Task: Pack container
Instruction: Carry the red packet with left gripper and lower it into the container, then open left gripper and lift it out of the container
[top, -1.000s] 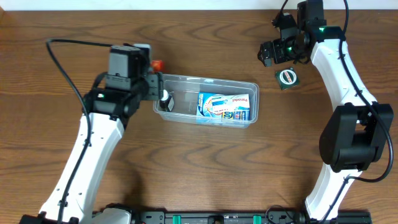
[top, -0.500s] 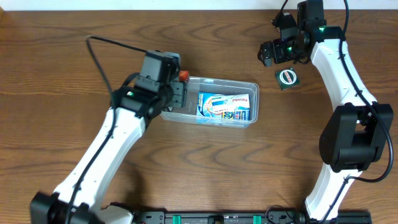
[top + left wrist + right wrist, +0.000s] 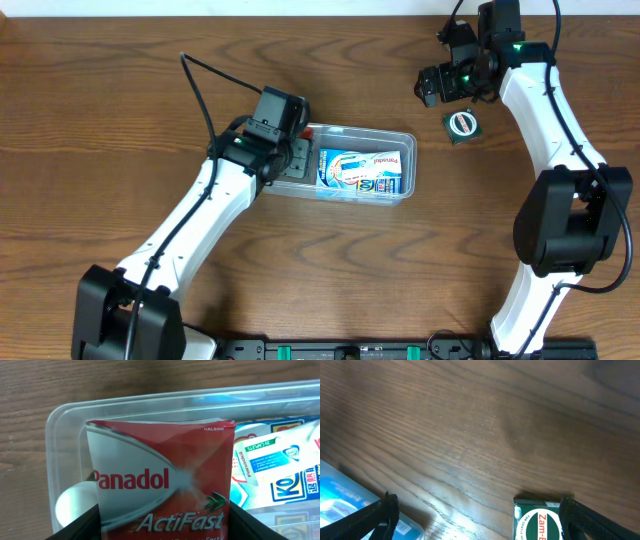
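Overhead: left gripper [image 3: 291, 156] over left end of container [image 3: 402, 135], mid-table. Left wrist: clamped on Panadol box [image 3: 160, 490]; white round item [image 3: 75, 504] below, so box may land tilted. Right wrist: right gripper [image 3: 477, 510] wide open, empty.

Overhead looks straight down — close left wrist shares the container [image 3: 410, 165]
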Available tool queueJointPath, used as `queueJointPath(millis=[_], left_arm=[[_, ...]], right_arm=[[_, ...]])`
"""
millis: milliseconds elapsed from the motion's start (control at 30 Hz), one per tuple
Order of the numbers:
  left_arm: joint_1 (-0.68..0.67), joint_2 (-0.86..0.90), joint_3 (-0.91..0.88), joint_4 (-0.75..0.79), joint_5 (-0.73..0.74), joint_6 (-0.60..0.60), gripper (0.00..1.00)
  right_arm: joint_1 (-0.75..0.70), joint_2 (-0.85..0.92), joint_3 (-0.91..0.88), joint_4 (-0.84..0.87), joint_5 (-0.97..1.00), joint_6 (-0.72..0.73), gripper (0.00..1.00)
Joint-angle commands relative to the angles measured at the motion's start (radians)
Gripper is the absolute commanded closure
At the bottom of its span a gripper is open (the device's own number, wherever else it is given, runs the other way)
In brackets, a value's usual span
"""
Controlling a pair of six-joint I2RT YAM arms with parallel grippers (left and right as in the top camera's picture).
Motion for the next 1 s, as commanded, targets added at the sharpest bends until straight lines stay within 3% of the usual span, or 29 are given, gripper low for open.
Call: queueJointPath(millis=[0,333,433,967], left_arm=[[-0.017,0.019,0.017,0.004,-0.032,-0.013,0.35],[-0.024,0.048,0.017,0.005,-0.035,-0.012,0.33],[-0.024,0.048,0.017,0.004,-0.035,-0.012,0.15],[-0.023,0.005,0.029,0.010,-0.036,-0.006,0.16]], right_arm=[[0.004,0.003,0.013,-0.001,-0.008,0.010,0.01],[0.004,0.003,0.013,-0.001,-0.008,0.010,0.01],[0.004,0.003,0.013,-0.001,-0.008,0.010,0.01],[0.004,0.003,0.013,-0.001,-0.008,0.010,0.01]])
